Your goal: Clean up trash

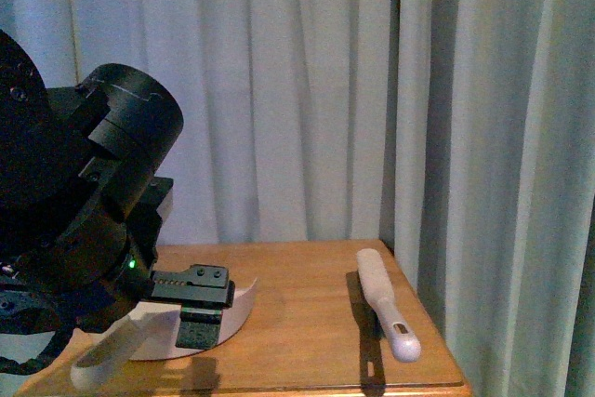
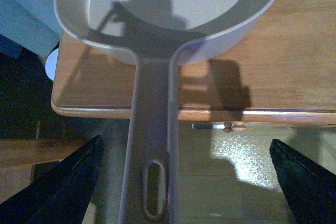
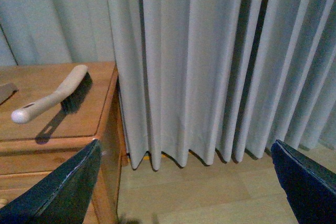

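Wooden table (image 1: 307,323) in front of pale pleated curtains (image 1: 307,90). Beige dustpan (image 1: 244,309) sits at the near-left of the tabletop, and its handle (image 2: 152,145) overhangs the near edge. Left gripper (image 2: 185,142): released. The jaws are spread wide on either side of the handle, clear of it on both sides and not touching it. In the front view the left arm (image 1: 84,202) fills the left of the frame and hides part of the pan and the table's left end. A hand brush (image 1: 383,302) with a pale handle lies along the table's right side, well apart from the dustpan, bristles down and handle end towards the near edge. Right gripper (image 3: 185,145): also released and holding nothing. It hangs off the table's right side above the wood floor (image 3: 210,198), facing the curtain, with the brush to its left. Trash: not seen in any of the three views, so its location cannot be told. A small pale patch (image 2: 51,64) shows past the table's corner in the left wrist view, too little of it to identify.
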You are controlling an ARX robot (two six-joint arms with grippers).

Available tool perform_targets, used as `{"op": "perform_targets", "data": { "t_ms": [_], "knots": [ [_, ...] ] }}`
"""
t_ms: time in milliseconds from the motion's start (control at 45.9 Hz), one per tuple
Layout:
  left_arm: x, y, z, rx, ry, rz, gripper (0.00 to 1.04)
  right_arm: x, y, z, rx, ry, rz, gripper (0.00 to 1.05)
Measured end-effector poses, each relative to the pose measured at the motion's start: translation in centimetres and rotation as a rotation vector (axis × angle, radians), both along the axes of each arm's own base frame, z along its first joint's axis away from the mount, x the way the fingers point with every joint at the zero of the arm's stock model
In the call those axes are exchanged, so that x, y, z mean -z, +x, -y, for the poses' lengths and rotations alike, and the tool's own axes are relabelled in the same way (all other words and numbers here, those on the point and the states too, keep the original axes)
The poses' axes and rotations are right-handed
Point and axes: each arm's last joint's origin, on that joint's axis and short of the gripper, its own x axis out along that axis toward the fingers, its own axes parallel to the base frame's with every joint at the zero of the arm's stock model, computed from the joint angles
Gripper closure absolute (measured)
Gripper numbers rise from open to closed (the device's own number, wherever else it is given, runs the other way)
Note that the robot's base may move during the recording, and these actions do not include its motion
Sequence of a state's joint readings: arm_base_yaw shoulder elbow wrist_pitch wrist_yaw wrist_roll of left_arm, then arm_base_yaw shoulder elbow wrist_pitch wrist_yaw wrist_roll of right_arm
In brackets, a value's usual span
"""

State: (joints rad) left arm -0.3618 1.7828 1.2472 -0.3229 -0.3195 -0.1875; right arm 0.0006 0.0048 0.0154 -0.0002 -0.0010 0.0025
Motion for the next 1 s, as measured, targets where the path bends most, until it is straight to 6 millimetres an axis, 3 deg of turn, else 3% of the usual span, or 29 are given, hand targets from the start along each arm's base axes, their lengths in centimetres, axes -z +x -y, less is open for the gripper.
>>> {"op": "perform_targets", "data": {
  "t_ms": [676, 807, 1003],
  "knots": [
    [4.2, 2.8, -1.8, -0.014, 0.027, -0.018, 0.08, 0.0, 0.0, 0.0, 0.0, 0.0, 0.0, 0.07],
    [4.2, 2.9, -2.1, -0.011, 0.031, -0.016, 0.25, 0.0, 0.0, 0.0, 0.0, 0.0, 0.0, 0.07],
    [4.6, 2.8, -2.2, 0.0, 0.022, -0.03, 0.66, 0.0, 0.0, 0.0, 0.0, 0.0, 0.0, 0.07]
  ]
}}
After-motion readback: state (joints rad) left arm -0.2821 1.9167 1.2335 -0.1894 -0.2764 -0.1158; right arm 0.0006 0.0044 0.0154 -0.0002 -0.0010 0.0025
